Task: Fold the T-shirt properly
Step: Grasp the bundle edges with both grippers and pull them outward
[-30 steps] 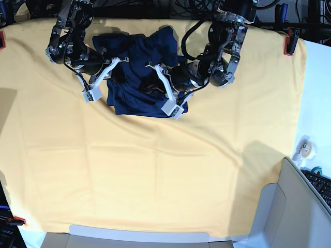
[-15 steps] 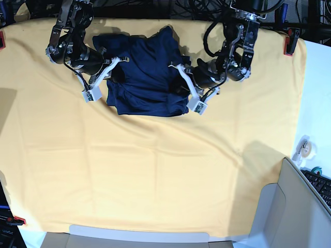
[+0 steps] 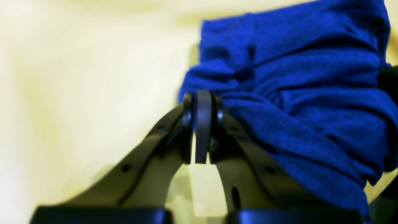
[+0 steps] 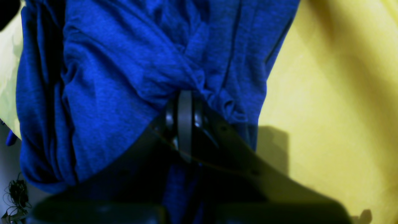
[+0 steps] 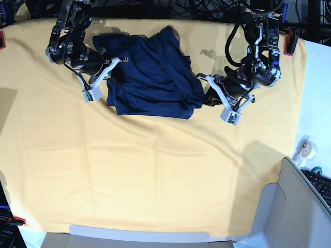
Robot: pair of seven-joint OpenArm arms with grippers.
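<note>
Shirt (image 5: 152,80) bunched near cloth's (image 5: 155,175) far edge, long axis left-right; left gripper (image 3: 203,124) and right gripper (image 4: 185,119) each clamped on opposite ends

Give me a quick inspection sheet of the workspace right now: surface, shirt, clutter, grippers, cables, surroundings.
Surface: yellow-orange cloth covers the table, lightly creased.
Job's things: T-shirt bunched and wrinkled near the far edge, not folded.
Clutter: nothing seen on the cloth.
Grippers: left gripper shut at the shirt's edge; right gripper shut on the T-shirt.
Cables: black cables behind the far edge.
Surroundings: tape roll and keyboard off the table's side; red clamp on the cloth.
</note>
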